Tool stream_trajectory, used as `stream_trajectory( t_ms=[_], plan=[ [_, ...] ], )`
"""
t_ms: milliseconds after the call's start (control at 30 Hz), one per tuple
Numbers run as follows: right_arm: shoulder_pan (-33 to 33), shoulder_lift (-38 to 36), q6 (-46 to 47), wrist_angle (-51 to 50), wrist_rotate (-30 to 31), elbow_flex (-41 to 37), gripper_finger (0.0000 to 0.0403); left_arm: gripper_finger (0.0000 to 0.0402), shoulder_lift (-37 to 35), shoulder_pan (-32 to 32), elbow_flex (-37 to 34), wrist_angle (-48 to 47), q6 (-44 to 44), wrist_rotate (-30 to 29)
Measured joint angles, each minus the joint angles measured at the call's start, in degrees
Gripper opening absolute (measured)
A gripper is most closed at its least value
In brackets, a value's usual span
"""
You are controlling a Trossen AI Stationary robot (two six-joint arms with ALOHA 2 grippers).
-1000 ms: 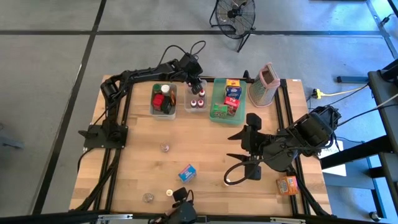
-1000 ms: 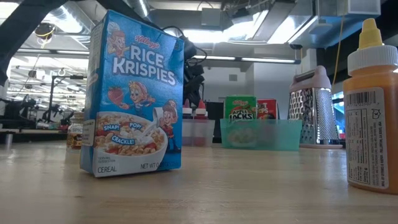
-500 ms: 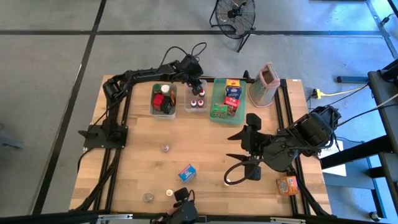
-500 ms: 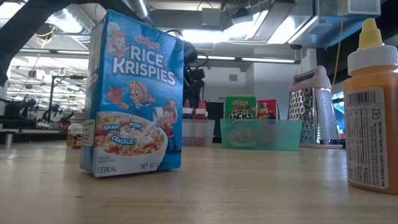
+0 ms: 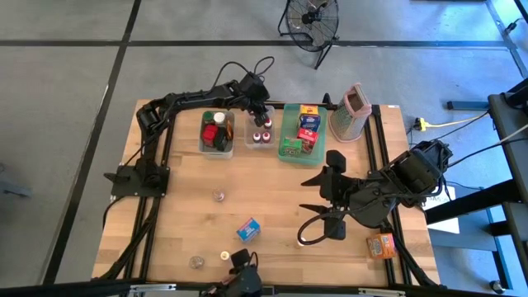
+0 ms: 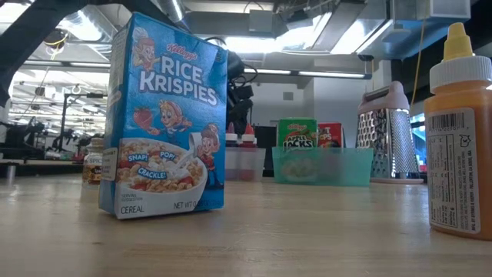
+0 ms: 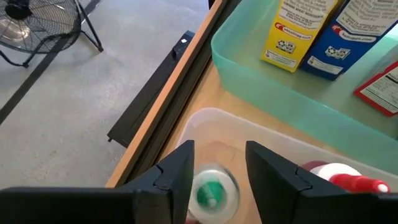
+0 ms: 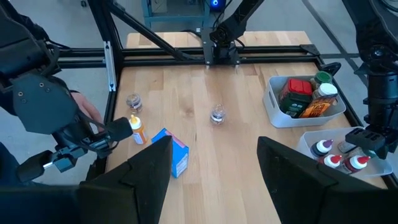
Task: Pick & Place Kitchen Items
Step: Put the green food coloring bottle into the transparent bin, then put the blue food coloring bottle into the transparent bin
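My left gripper [image 5: 261, 115] hangs over the far end of the middle clear bin [image 7: 199, 124], fingers apart. A small green-capped bottle [image 7: 214, 193] shows blurred between them, above the bin's floor. Red-capped bottles [image 7: 348, 177] stand in the same bin. My right gripper [image 8: 214, 180] is open and raised over the table's right middle, nothing between its fingers. Loose on the table are a blue Rice Krispies box [image 5: 248, 228], an orange bottle [image 5: 382, 245], a small yellow bottle [image 8: 137, 130] and two small jars [image 5: 219, 195] [image 5: 196, 261]. My left gripper has the green-capped bottle's cap [image 7: 200, 190] close against one finger [image 7: 177, 177], with a gap showing at the other finger. The bottle is blurred, and I cannot tell whether either finger touches it. The fingers slant down from the table's left.
A clear bin [image 5: 216, 132] of mixed items stands left of the bottle bin. A green tray [image 5: 285, 132] with upright boxes stands on its right, then a pinkish grater [image 5: 353, 111]. Black frame rails [image 5: 161, 206] run along the table's sides. The middle of the table has free room.
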Motion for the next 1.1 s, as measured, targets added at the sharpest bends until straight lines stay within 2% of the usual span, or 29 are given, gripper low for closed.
stream_trajectory(
  t_ms=[333, 733, 933, 1100],
  plan=[
    [-0.05, 0.00, -0.35, 0.61, 0.27, 0.00, 0.0238, 0.0122, 0.00, 0.00, 0.02, -1.20, 0.01, 0.02],
    [-0.39, 0.00, -0.81, 0.49, 0.42, 0.00, 0.0238, 0.0127, -1.78, -0.20, 0.11, -0.55, 0.46, 0.04],
    [-0.37, 0.00, -1.09, 0.03, 0.42, 0.00, 0.0238, 0.0125, -5.35, -0.22, 0.11, -0.29, 1.31, 0.04],
    [-0.36, 0.00, -1.91, 0.03, 0.40, 0.00, 0.0238, 0.0125, -11.42, -0.59, 0.11, -0.45, 1.75, 0.33]
  ],
)
